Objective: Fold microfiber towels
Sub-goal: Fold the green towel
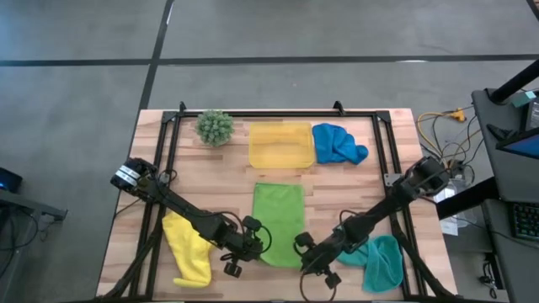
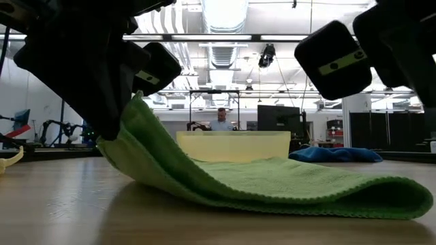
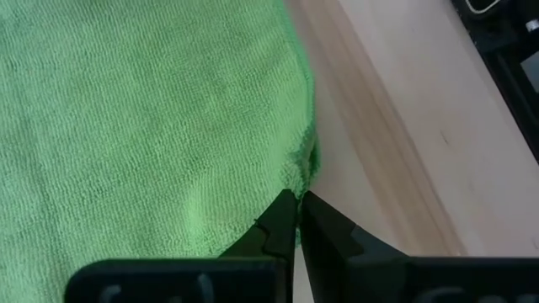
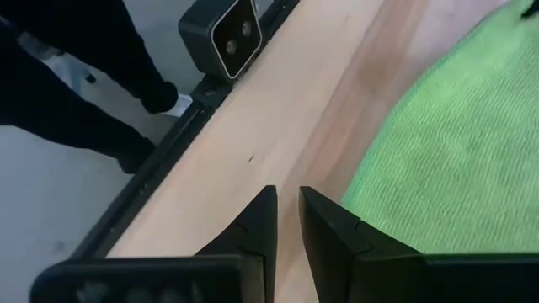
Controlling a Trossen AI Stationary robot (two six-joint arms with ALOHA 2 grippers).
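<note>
The lime green towel (image 1: 279, 224) lies spread in the lower middle of the overhead picture, on the wooden table (image 1: 354, 189). The left gripper (image 1: 253, 244) sits at its lower left corner with the fingers pressed together on that corner; in the table-level picture that end of the green cloth (image 2: 204, 173) rises off the wood into the dark gripper body (image 2: 102, 68), while the rest trails to the right and curls up at its end. The left wrist picture shows the fingertips (image 3: 282, 220) meeting right at the cloth's edge (image 3: 152, 126). The right gripper (image 1: 306, 250) is at the lower right corner of the same towel, its fingers a narrow gap apart; in the right wrist picture the fingers (image 4: 261, 220) hover over bare wood just beside the green edge (image 4: 446, 160), holding nothing that I can see. The yellow towel (image 1: 189, 249) lies crumpled at lower left, partly under the left arm, and the teal towel (image 1: 381, 261) at lower right is partly covered by the right arm. The blue towel (image 1: 337, 144) is bunched at upper centre, touching a yellow tray (image 1: 280, 145), with a small spiky green plant (image 1: 215, 127) to the left of it. In the low view a person (image 2: 220, 121) far back is largely hidden behind the tray (image 2: 235, 145), and in the right wrist view dark legs and a shoe (image 4: 164, 99) are cut off at upper left.
</note>
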